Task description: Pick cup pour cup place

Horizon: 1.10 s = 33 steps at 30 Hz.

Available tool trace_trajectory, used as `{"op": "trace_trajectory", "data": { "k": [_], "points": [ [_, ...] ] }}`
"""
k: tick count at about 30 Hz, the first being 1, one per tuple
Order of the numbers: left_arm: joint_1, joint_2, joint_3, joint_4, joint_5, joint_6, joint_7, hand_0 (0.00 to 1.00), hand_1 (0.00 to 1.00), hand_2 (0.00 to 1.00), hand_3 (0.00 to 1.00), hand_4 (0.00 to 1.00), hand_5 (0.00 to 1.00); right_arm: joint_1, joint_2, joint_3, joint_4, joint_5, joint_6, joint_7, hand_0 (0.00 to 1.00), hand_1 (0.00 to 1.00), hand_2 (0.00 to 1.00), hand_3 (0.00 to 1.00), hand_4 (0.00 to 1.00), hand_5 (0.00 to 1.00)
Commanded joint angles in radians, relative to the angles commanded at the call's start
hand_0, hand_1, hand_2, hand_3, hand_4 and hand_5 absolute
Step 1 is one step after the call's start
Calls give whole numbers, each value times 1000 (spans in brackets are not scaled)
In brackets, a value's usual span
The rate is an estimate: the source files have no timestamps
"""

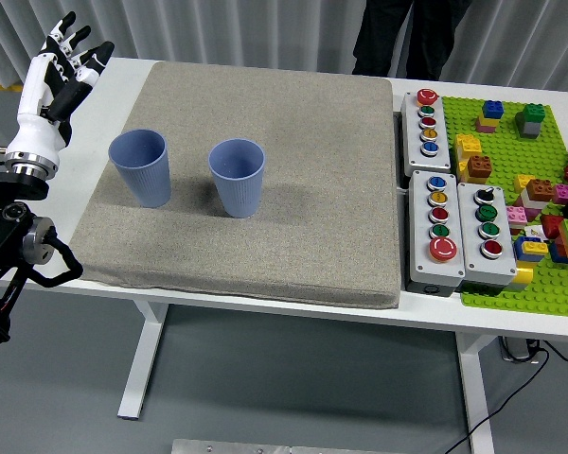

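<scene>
Left hand [62,71], fingers spread and empty, was recorded at upper left, beside two upright blue cups [140,167] [238,177] set apart on a grey mat [293,189].

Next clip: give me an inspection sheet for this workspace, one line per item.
Surface: white table with a grey mat on it.
Job's things: two blue cups, left cup and right cup, upright on the mat, apart.
Clutter: three button boxes; green baseplate with toy bricks.
Hands: left hand open, raised beside the mat, holding nothing; right not in view.
Cables: black cable on the floor.
Surroundings: person standing at the far side.
</scene>
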State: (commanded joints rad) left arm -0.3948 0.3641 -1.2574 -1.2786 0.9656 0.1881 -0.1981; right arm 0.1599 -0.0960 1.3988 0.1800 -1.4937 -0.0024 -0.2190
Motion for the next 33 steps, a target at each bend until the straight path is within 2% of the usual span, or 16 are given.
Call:
{"op": "trace_trajectory", "data": {
  "k": [12, 23, 24, 33],
  "points": [
    [44, 6, -4, 7, 16, -34, 15, 891, 878, 998, 998, 998, 462, 5, 1, 2, 0, 7, -2, 0, 694, 683, 621, 603, 32, 187],
    [76, 3, -15, 41, 19, -40, 18, 908, 880, 998, 998, 998, 467, 8, 1, 4, 0, 10, -3, 1, 694, 683, 621, 602, 31, 192],
    [80, 3, -16, 41, 18, -42, 17, 998, 983, 998, 998, 998, 476, 9, 1, 4, 0, 11, -3, 1, 695, 683, 622, 603, 29, 190],
    [97, 0, -22, 36, 17, -48, 18, 998, 998, 998, 998, 998, 481, 11, 1, 4, 0, 9, -3, 1, 694, 683, 622, 602, 28, 194]
  ]
}}
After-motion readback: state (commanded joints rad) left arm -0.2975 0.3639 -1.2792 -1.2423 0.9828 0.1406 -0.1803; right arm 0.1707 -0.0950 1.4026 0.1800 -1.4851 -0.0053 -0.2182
